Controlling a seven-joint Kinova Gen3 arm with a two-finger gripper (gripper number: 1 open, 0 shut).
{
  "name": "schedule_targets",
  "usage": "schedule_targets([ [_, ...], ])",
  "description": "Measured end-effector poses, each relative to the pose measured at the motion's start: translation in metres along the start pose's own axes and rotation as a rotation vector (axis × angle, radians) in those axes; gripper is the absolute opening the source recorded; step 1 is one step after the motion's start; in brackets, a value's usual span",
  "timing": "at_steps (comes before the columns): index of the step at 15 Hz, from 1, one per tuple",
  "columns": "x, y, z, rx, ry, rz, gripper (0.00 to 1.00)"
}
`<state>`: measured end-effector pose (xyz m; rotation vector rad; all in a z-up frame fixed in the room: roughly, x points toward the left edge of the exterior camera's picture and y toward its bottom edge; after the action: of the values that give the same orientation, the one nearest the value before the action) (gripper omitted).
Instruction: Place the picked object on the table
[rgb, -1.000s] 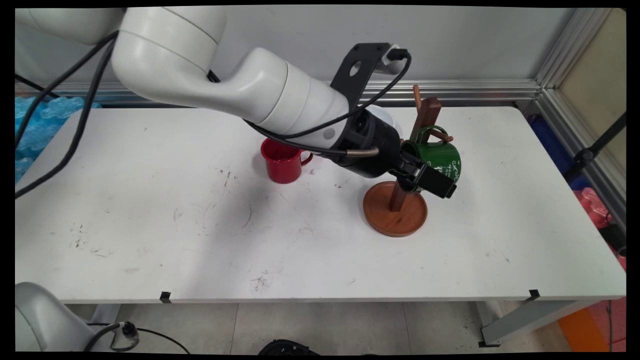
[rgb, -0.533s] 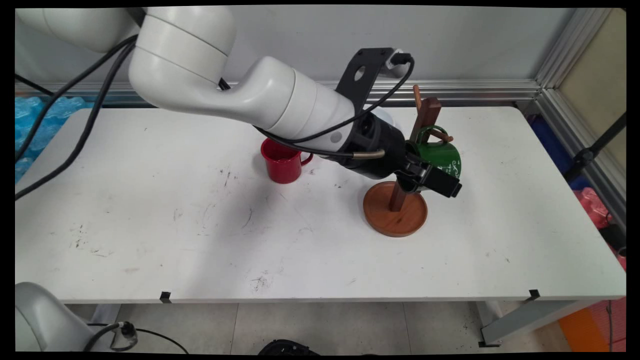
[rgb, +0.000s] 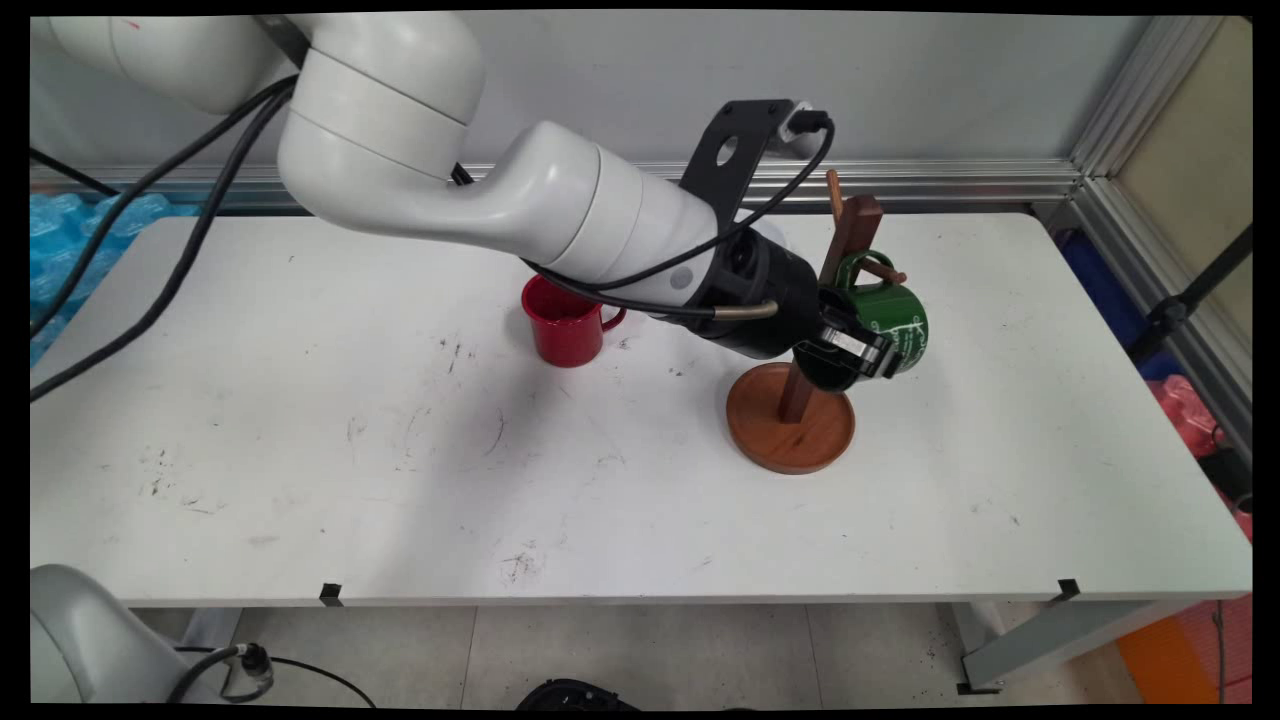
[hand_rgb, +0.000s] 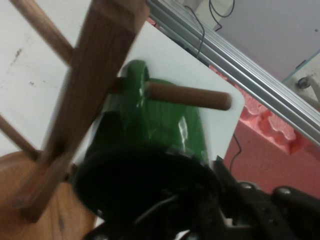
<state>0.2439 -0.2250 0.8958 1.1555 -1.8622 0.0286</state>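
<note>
Claw (rgb: 858, 350): we log it pinching the rim of the green mug (rgb: 893, 318), one finger inside the mouth. Arm reaches in from upper left, wrist angled down to the right. Green mug: tilted on its side, handle looped over a peg of the wooden mug stand (rgb: 792, 420); white lettering, unreadable to us. Red mug (rgb: 564, 322): upright on the surface (rgb: 350, 480), left of the stand, apart.

Green mug (rgb: 893, 318), white lettering on its side. Reddish-brown wooden mug stand (rgb: 790, 418), darker post. Red mug (rgb: 563, 322), plain. White bench (rgb: 300, 450), dark scuff marks. Black end effector (rgb: 857, 351) on white arm.
</note>
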Motion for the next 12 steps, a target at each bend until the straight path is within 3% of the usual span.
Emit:
schedule_targets([
  [12, 0.001, 0.007, -0.011, -0.007, 0.003, 0.025, 0.0],
])
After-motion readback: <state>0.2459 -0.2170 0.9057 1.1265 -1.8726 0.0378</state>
